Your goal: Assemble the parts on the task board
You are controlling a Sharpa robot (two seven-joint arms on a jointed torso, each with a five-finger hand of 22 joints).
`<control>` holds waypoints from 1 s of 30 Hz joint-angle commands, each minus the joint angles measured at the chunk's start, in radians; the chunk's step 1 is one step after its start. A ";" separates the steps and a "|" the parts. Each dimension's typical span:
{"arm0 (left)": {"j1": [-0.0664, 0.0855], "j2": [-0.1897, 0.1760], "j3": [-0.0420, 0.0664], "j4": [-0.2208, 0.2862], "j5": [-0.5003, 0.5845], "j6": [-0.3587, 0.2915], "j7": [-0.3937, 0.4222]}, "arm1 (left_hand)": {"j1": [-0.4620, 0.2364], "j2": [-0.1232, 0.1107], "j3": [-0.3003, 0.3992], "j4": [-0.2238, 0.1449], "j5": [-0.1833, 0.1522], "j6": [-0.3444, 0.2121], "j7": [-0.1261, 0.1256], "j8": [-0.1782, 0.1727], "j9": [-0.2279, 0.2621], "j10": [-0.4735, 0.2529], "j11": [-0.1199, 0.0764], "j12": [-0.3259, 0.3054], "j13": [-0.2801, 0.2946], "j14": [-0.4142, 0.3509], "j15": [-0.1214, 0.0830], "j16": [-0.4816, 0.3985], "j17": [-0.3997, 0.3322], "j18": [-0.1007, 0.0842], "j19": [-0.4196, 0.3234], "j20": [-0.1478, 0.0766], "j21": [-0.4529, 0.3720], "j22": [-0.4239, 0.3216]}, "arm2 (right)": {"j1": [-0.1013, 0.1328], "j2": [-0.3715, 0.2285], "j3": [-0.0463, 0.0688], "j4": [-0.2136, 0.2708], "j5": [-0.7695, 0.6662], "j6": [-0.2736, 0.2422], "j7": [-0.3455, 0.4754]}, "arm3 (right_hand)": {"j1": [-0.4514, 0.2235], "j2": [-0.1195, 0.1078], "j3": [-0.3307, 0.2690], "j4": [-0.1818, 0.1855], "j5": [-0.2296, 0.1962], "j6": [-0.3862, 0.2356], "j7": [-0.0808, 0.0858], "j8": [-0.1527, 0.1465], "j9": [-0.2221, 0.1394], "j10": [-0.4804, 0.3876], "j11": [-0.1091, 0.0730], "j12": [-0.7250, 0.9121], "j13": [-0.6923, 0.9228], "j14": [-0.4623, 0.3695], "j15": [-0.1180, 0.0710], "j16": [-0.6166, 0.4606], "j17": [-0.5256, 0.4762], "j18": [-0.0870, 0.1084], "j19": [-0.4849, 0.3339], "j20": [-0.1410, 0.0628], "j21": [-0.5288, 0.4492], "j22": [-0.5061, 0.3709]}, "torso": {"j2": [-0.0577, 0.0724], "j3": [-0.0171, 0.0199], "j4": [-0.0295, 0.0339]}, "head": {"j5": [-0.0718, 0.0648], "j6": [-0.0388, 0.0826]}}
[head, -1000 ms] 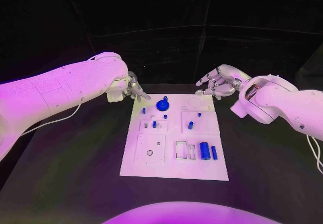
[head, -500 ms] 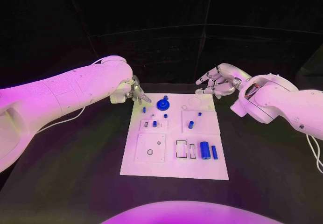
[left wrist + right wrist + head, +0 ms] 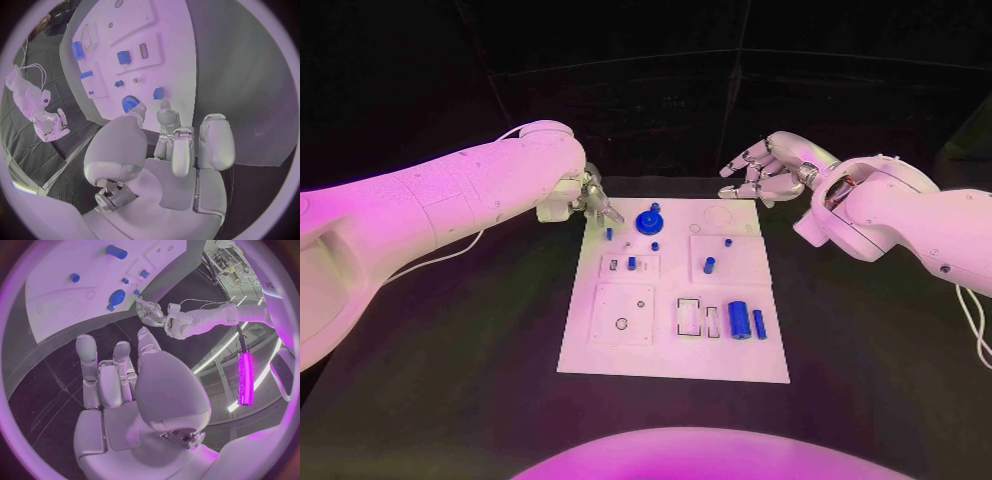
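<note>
On the black table [image 3: 444,350], matte and cloth-like, the task board [image 3: 675,350] lies flat in the middle: a smooth white rectangular plate with shallow square and slot-shaped recesses cut into it. At about ten o'clock from the board's centre, the left hand [image 3: 583,196] hangs over the board's far-left corner. Its silver fingers [image 3: 170,118] are extended and slightly parted, with nothing between them; in the left wrist view their rounded metal tips point at the board edge, close to a small blue peg [image 3: 158,93] but apart from it.

Moving rightward across the board, a thin blue pin [image 3: 607,236] stands near the far-left edge. Beside it, at twelve o'clock, sits a round blue gear [image 3: 648,224] with a toothed rim and a short stub rising from its hub. Below that, a small blue block [image 3: 630,265] rests in a rectangular recess. Towards the centre-right a short blue cylinder [image 3: 708,267] stands in a square raised panel. At about four o'clock, a fat blue cylinder [image 3: 737,322] and a slimmer blue rod [image 3: 759,326] lie side by side, next to two narrow upright slots.

At about one o'clock, just beyond the board's far-right corner, the right hand [image 3: 764,172] hovers above the table. Its jointed silver fingers [image 3: 87,360] are loosely curved and spread, gripping nothing, clear of the board.
</note>
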 commanded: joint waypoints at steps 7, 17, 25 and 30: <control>-0.003 0.002 -0.003 -0.006 -0.011 0.044 0.013 | 0.028 0.009 -0.014 -0.004 -0.006 0.003 0.000 -0.006 -0.005 -0.008 -0.002 0.003 -0.003 0.102 0.007 0.003 0.263 0.018 -0.002 0.001 -0.002 0.002 | 0.002 0.002 0.001 0.000 -0.006 -0.009 0.008 | 0.005 0.005 -0.002 -0.002 0.007 -0.004 -0.002 0.004 -0.001 -0.006 -0.001 -0.006 -0.002 0.023 -0.007 -0.005 0.000 0.005 -0.005 -0.001 -0.007 -0.002 | 0.000 0.0001 0.0004 | 0.000 -0.001; -0.006 0.004 -0.004 -0.006 -0.011 0.049 0.017 | 0.039 0.013 -0.018 -0.007 -0.006 0.004 0.000 -0.007 -0.007 -0.008 -0.002 0.004 -0.004 0.102 0.007 0.003 0.263 0.018 -0.001 0.001 -0.002 0.003 | 0.002 0.003 0.001 -0.002 -0.006 -0.007 0.007 | 0.007 0.006 -0.001 -0.003 0.008 -0.004 -0.003 0.005 -0.001 -0.006 -0.001 -0.007 -0.003 0.022 -0.007 -0.006 -0.001 0.005 -0.005 -0.001 -0.007 -0.002 | 0.000 0.0002 -0.0001 | 0.000 -0.003; -0.009 0.007 -0.005 -0.009 -0.011 0.049 0.021 | 0.049 0.018 -0.022 -0.010 -0.005 0.006 0.000 -0.007 -0.009 -0.008 -0.002 0.005 -0.004 0.102 0.008 0.003 0.263 0.018 -0.001 0.002 -0.002 0.004 | 0.002 0.004 0.001 -0.002 -0.006 -0.006 0.007 | 0.011 0.008 -0.001 -0.005 0.011 -0.004 -0.003 0.006 -0.001 -0.006 -0.001 -0.007 -0.004 0.023 -0.008 -0.007 -0.001 0.005 -0.004 -0.002 -0.008 -0.002 | 0.000 0.0004 -0.0003 | 0.000 -0.003; -0.011 0.009 -0.005 -0.011 -0.011 0.039 0.025 | 0.067 0.030 -0.024 -0.016 -0.005 0.007 0.000 -0.009 -0.013 -0.008 -0.002 0.006 -0.006 0.102 0.008 0.003 0.263 0.019 -0.001 0.002 -0.004 0.003 | 0.002 0.004 0.001 -0.002 -0.006 -0.006 0.006 | 0.012 0.009 -0.001 -0.005 0.015 -0.004 -0.003 0.006 -0.001 -0.006 -0.001 -0.007 -0.005 0.023 -0.008 -0.006 0.000 0.005 -0.003 -0.002 -0.009 -0.002 | 0.000 0.0003 -0.0004 | -0.001 -0.003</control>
